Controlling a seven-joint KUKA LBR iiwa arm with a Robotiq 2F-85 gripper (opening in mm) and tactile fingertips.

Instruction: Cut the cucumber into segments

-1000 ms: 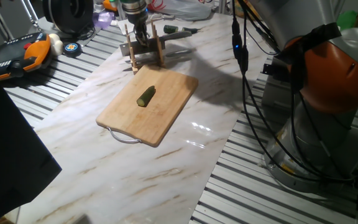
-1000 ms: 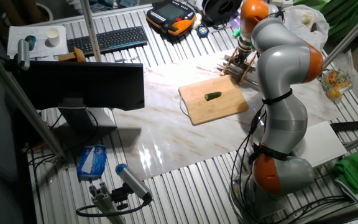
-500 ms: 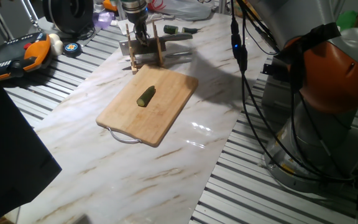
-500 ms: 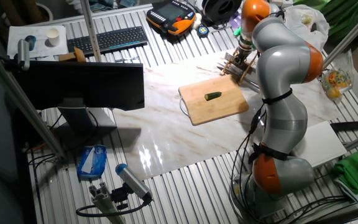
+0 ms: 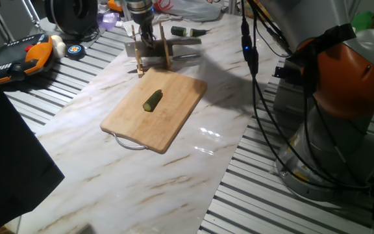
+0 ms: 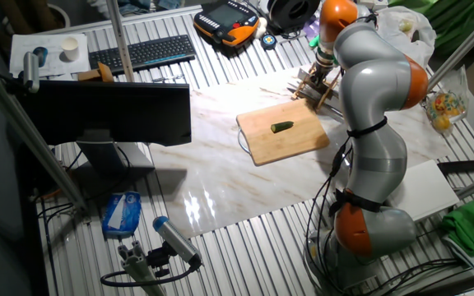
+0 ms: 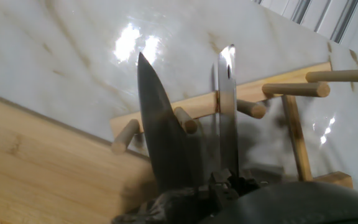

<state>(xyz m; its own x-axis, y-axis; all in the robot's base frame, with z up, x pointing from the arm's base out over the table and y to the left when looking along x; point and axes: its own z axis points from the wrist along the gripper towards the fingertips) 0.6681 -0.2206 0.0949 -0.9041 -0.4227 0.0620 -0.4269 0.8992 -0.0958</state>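
Cucumber [image 5: 152, 100] piece on wooden board [image 5: 141, 123], gripper [image 5: 147, 40] at knife rack [image 5: 152, 54], grip state unclear

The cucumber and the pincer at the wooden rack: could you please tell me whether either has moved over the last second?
Nothing visibly changed. The cucumber piece lies on the wooden cutting board, and the pincer hangs at the wooden knife rack, as before.

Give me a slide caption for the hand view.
Hand view: two knife blades standing in the wooden peg rack, cutting board alongside on marble.
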